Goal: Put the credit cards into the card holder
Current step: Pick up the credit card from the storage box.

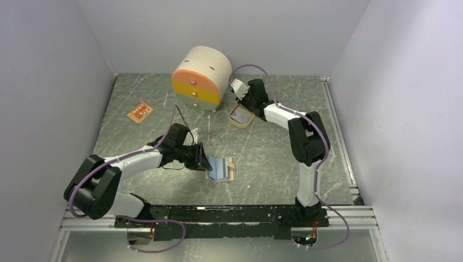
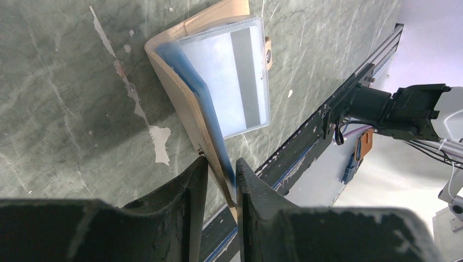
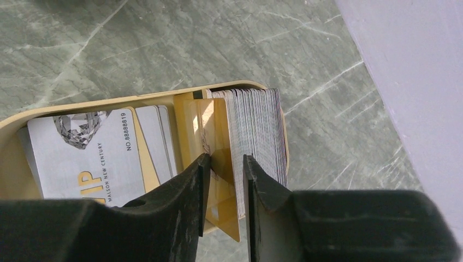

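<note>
The tan card holder [image 1: 221,169] lies open on the table's near middle. My left gripper [image 1: 205,158] is part open around its raised tan flap and blue inner sleeve [image 2: 188,103]. Its clear pocket [image 2: 235,76] holds a pale card with a grey stripe. My right gripper [image 1: 240,106] reaches into the beige oval tray [image 1: 243,126] at the back. In the right wrist view its jaws [image 3: 224,161] stand narrowly apart around a tilted yellow-orange credit card [image 3: 205,128], which slants across the gap beside an upright stack of grey cards [image 3: 256,136]. A silver card [image 3: 82,158] lies flat in the tray [image 3: 164,94].
A round cream drawer box with an orange-yellow front [image 1: 199,79] stands at the back, just left of the tray. A small orange card-like piece [image 1: 139,112] lies at the back left. Grey walls close in the left, right and back. A black rail [image 1: 229,213] runs along the near edge.
</note>
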`<action>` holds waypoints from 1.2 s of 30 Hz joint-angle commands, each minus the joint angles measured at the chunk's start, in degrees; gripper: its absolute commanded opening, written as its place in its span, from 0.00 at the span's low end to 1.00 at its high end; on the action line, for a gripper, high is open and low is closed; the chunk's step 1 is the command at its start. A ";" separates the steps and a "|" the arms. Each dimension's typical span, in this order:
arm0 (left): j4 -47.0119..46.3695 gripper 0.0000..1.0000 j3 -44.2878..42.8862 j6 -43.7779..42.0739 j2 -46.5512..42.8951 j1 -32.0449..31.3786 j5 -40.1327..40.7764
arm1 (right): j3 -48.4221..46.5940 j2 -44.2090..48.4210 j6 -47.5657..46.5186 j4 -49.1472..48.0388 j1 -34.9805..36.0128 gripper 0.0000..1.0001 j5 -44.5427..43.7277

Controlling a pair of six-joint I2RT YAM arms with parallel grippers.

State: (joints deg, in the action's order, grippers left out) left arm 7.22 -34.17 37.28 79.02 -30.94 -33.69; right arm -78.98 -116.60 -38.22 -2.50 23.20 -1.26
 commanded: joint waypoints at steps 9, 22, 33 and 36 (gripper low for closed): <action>-2.15 0.31 0.71 0.28 -0.08 0.09 -1.78 | -1.31 3.06 -0.52 1.26 -0.78 0.22 2.20; -0.14 0.31 -0.01 -0.40 -0.16 0.09 -0.22 | 0.01 6.46 -0.08 3.05 -0.79 0.00 4.08; 2.40 0.33 -0.30 0.88 -1.79 0.13 2.90 | 2.12 12.39 8.88 7.73 -0.22 0.00 9.19; 4.01 0.35 -0.45 0.81 -2.30 0.09 5.03 | 3.22 15.53 16.67 8.22 -0.16 0.00 10.38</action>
State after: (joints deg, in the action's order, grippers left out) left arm 8.71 -33.87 37.56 78.39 -30.94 -31.94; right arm -77.06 -106.10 -31.46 4.73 22.96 6.50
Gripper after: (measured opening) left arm 0.336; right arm 0.011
